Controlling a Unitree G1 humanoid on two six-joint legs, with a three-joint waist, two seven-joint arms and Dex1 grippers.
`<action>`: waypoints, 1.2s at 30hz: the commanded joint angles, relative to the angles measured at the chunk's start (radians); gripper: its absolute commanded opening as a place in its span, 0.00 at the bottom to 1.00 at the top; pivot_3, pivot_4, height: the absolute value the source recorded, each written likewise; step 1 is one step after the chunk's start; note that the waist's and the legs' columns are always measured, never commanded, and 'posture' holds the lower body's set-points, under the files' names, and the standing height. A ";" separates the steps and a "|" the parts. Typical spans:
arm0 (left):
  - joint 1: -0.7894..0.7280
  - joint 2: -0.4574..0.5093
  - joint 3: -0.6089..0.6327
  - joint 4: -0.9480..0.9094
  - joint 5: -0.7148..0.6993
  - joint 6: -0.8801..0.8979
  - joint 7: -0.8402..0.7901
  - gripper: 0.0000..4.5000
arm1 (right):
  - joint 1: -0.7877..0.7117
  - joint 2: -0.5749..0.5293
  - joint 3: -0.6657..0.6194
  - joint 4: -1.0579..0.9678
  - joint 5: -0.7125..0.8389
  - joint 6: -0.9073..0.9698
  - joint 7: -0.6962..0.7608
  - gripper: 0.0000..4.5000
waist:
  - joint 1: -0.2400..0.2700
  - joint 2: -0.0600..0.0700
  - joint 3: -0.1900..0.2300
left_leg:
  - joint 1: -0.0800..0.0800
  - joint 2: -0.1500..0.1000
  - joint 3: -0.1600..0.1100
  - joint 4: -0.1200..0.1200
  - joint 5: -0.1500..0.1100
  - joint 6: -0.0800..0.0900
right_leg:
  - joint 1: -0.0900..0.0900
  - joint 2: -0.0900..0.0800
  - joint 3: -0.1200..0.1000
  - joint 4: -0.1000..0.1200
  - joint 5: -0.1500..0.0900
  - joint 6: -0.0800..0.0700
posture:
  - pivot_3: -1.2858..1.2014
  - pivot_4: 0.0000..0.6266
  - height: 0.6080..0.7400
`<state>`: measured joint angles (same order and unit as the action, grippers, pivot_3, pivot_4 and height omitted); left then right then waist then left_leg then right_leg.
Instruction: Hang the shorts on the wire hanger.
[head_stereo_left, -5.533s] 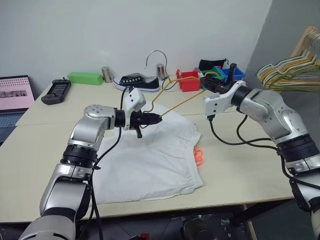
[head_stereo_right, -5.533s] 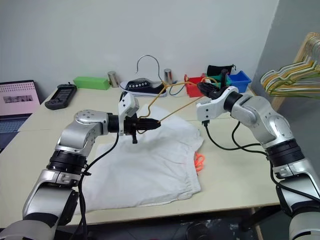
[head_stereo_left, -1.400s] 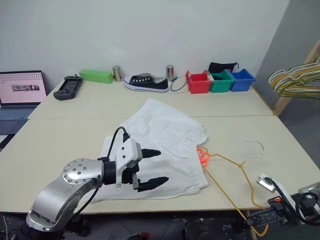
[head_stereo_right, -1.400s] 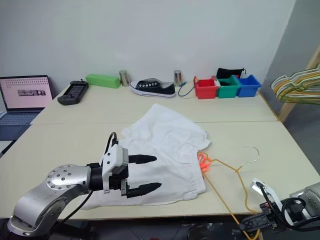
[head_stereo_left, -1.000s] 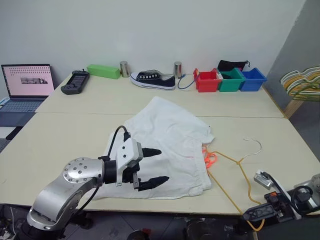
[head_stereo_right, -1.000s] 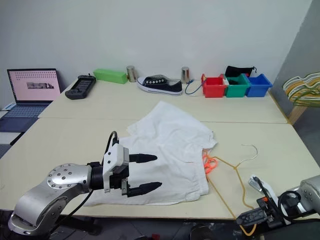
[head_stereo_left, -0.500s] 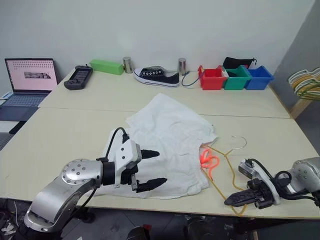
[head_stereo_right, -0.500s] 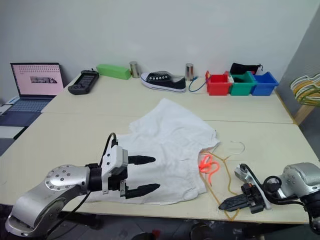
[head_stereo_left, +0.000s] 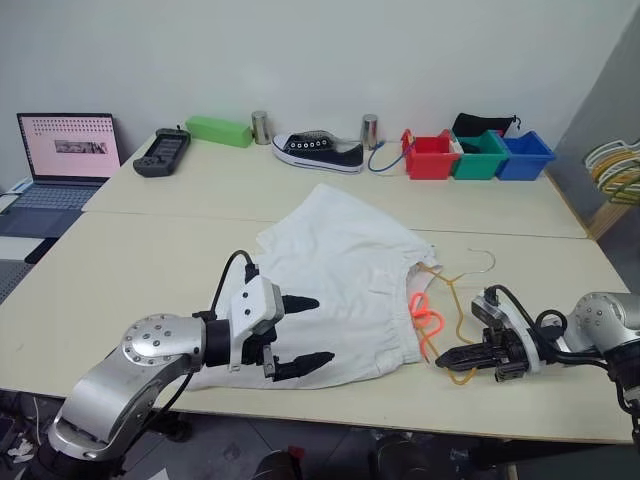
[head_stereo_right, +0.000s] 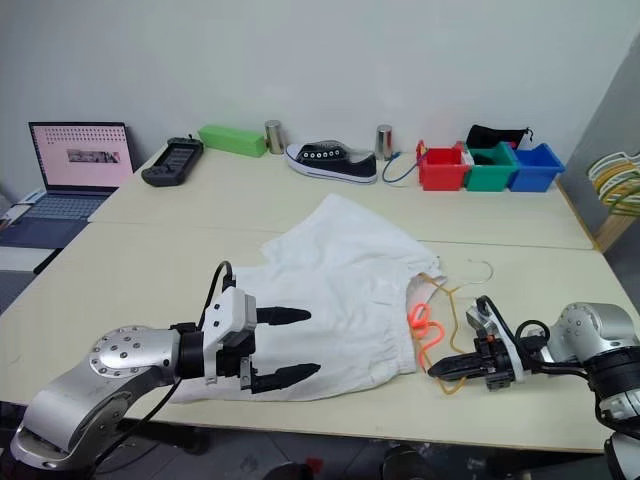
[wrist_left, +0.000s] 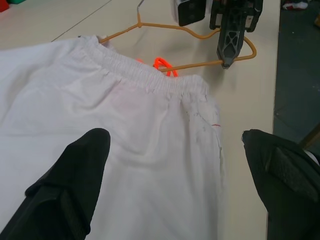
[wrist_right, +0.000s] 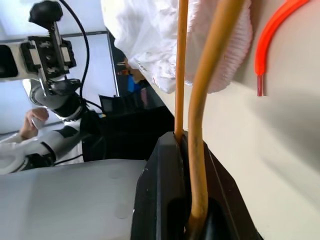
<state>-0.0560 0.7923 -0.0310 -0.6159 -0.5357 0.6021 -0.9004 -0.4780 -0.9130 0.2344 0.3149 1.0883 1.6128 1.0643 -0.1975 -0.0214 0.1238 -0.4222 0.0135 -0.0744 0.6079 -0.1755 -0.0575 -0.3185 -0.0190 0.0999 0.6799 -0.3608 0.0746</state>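
The white shorts (head_stereo_left: 340, 265) lie flat mid-table, waistband toward my right arm, with the orange drawstring (head_stereo_left: 425, 318) spilling from it. The yellowish wire hanger (head_stereo_left: 458, 300) lies just beside the waistband, its hook (head_stereo_left: 485, 260) pointing right, away from the shorts. My right gripper (head_stereo_left: 447, 357) is shut on the hanger's near corner, low over the table; the wrist view shows the wire (wrist_right: 197, 125) clamped between its fingers (wrist_right: 165, 200). The hanger's far end meets the waistband (wrist_left: 150, 75); whether it goes inside I cannot tell. My left gripper (head_stereo_right: 305, 345) hovers open over the middle of the shorts' near side, holding nothing.
Along the back edge stand a laptop (head_stereo_left: 65, 145), a black controller (head_stereo_left: 160, 152), a green box (head_stereo_left: 225, 130), two metal cans (head_stereo_left: 260, 127), a black sneaker (head_stereo_left: 320, 150) and red, green and blue bins (head_stereo_left: 480, 155). A bunch of hangers (head_stereo_left: 615, 165) hangs at far right.
My right gripper has dragged the hanger from the table's front right edge toward the shorts, so it now lies against the waistband. The left gripper has opened and moved lower. The camera has shifted.
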 joint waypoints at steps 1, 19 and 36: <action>0.012 0.003 0.032 -0.035 -0.001 -0.018 0.017 1.00 | 0.029 -0.063 -0.004 -0.002 0.121 0.002 -0.026 0.00 | 0.004 0.000 0.000 | 0.000 0.000 0.000 0.000 0.000 0.000 | 0.000 0.000 0.000 0.000 0.000 0.000 | 0.45 0.09 1.00; 0.025 0.004 0.035 -0.042 0.010 -0.036 0.021 1.00 | 0.062 0.048 -0.200 0.101 0.368 -0.005 -0.379 0.00 | 0.006 0.001 -0.001 | 0.000 0.000 0.000 0.001 0.000 0.000 | 0.000 0.000 0.000 0.000 0.000 0.001 | 0.46 0.05 1.00; -0.007 0.014 0.015 -0.012 0.035 -0.060 -0.012 1.00 | 0.215 -0.025 -0.235 -0.306 0.189 -0.034 -0.189 0.00 | 0.008 0.002 -0.004 | -0.001 0.000 -0.001 0.001 0.000 0.000 | -0.001 0.000 -0.001 0.001 0.001 0.001 | 0.45 0.04 1.00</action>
<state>-0.0472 0.8015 -0.0156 -0.6172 -0.5038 0.5615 -0.9076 -0.2494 -0.9278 -0.0045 0.0156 1.2936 1.5617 0.8394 -0.1898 -0.0192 0.1199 -0.4232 0.0138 -0.0750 0.6089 -0.1752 -0.0573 -0.3195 -0.0186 0.0992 0.6804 -0.3602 0.0757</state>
